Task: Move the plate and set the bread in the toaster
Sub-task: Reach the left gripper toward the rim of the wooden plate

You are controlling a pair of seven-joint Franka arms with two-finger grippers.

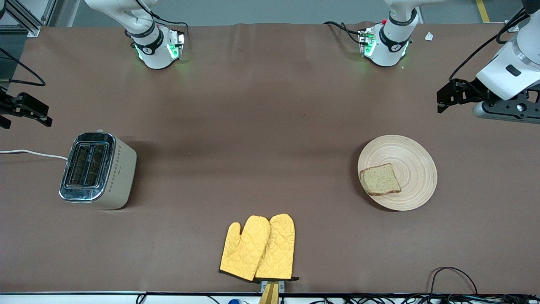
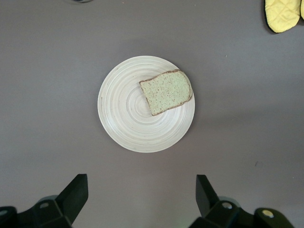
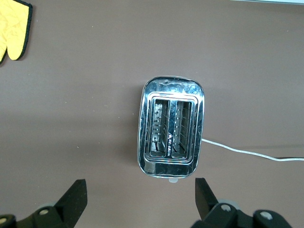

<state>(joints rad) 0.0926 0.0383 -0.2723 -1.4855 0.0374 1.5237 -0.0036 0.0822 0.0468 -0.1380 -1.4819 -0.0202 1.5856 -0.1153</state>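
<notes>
The plate lies flat on the brown table toward the left arm's end. It holds one item only: the bread, a single speckled slice with a darker crust, lying flat on the part of the plate that faces the middle of the table, its edge reaching the plate's rim. The rest of the plate's ringed surface is bare wood.

The toaster stands upright toward the right arm's end of the table, well apart from the plate. In the right wrist view both slots show only their wire guides. A white cord runs from the toaster off the table's edge.

A pair of yellow oven mitts lies flat and partly overlapping at the table edge nearest the front camera, between toaster and plate.

The left gripper hangs in the air roughly above the plate. Its fingers are spread wide apart and grip nothing; the left wrist view looks down on the plate between them.

The right gripper hangs roughly above the toaster. Its fingers are likewise spread wide and hold nothing.
</notes>
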